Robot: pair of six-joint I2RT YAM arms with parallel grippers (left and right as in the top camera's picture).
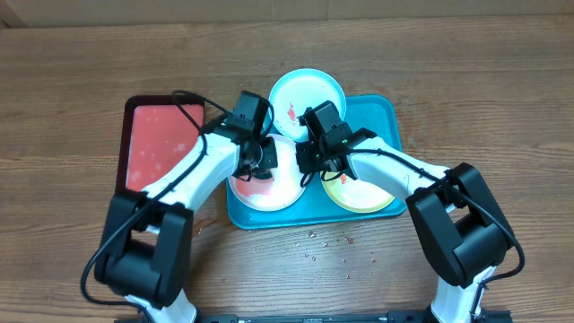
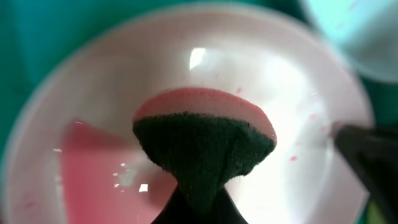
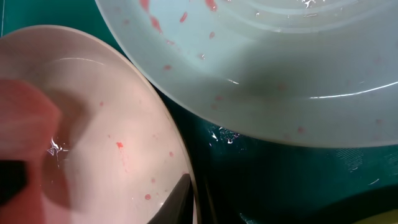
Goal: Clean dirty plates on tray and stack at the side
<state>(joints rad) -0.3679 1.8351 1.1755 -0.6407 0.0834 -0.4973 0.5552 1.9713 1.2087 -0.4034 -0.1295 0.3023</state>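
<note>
The turquoise tray (image 1: 381,112) holds three plates: light blue (image 1: 309,90) at the back, white (image 1: 269,193) at the front left, yellow-green (image 1: 363,199) at the front right. My left gripper (image 1: 260,161) is shut on a pink sponge with a dark green scrub side (image 2: 205,143) and presses it onto the white plate (image 2: 298,106), which has a red smear at the left. My right gripper (image 1: 309,166) pinches the white plate's right rim (image 3: 189,199). The white plate (image 3: 93,124) and the light blue plate (image 3: 280,62) carry red specks.
A smaller red tray (image 1: 161,144) with a dark rim lies left of the turquoise tray. Small crumbs (image 1: 327,240) are scattered on the wooden table in front of the tray. The light blue plate overhangs the tray's back rim.
</note>
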